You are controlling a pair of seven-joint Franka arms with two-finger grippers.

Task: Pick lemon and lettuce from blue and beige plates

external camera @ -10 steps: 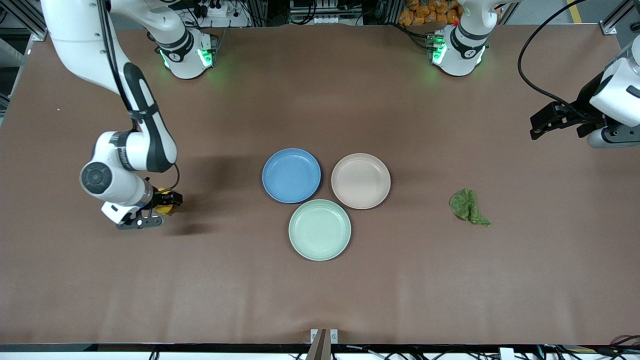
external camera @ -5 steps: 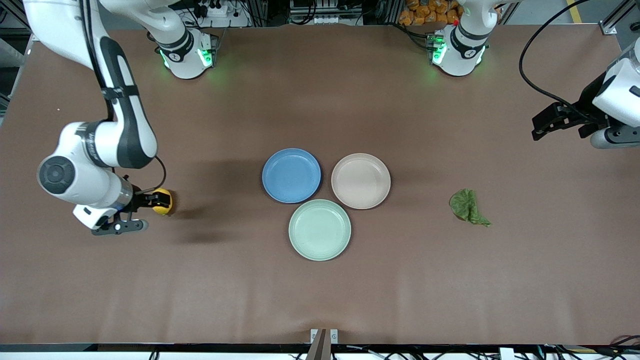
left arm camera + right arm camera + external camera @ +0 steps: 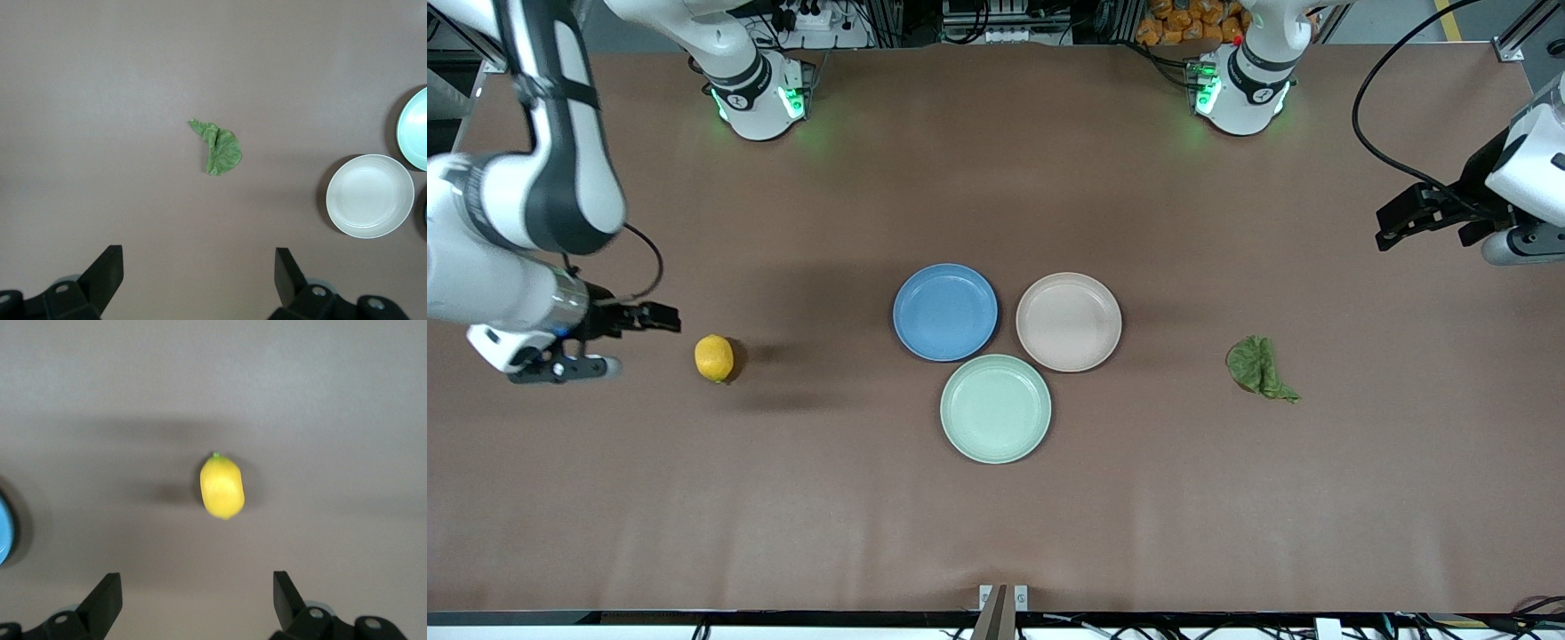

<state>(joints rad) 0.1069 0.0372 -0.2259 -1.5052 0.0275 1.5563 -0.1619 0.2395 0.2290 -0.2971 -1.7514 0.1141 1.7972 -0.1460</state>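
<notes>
Lying beside open right gripper [image 3: 660, 316]: lemon [image 3: 714, 358], on table.

Brown table [image 3: 996, 533] has three plates bunched mid-table: blue plate [image 3: 945, 312] and beige plate [image 3: 1068, 321] side by side, mint-green plate [image 3: 995, 408] tucked just below, closer to the front edge. Lemon [image 3: 714, 358] sits bare toward the right arm's end, lettuce [image 3: 1258, 367] toward the left arm's end.
</notes>
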